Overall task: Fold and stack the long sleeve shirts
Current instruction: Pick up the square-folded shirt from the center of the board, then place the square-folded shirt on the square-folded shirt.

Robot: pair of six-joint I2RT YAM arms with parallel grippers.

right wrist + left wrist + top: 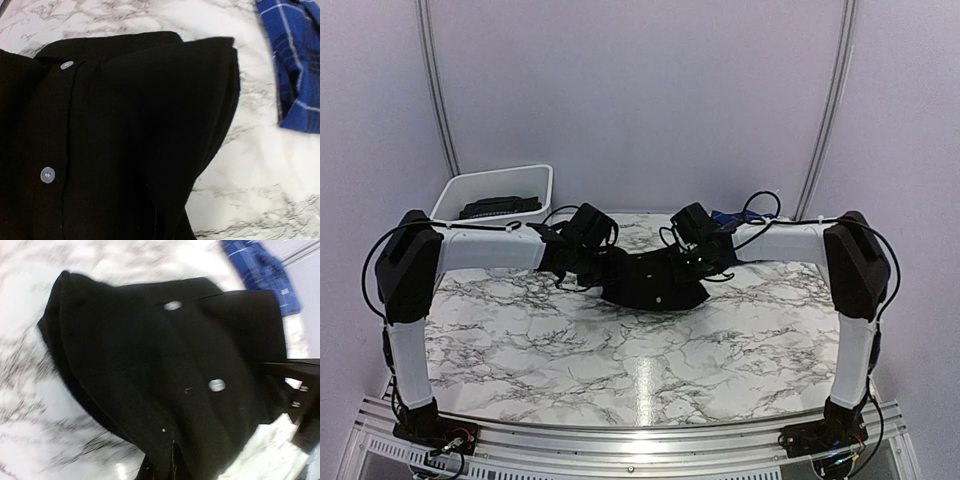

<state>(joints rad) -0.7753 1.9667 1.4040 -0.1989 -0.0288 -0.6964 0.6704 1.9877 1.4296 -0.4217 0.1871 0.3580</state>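
black shirt [125, 140] at far middle of the table [570, 350], blue shirt [295, 60] just beside | your left gripper [588, 245] and right gripper [696, 245] both pinch the black one | a thin pinch could slip, then it flops crooked

black, blue plaid, grey-veined marble
the black shirt [125, 140] is plain with pale grey buttons [47, 175]; at two o'clock of it a blue shirt [295, 65] carries thin white plaid lines; the table [570, 350] is white veined grey; at ten o'clock a white bin [495, 171], contents seemingly black.
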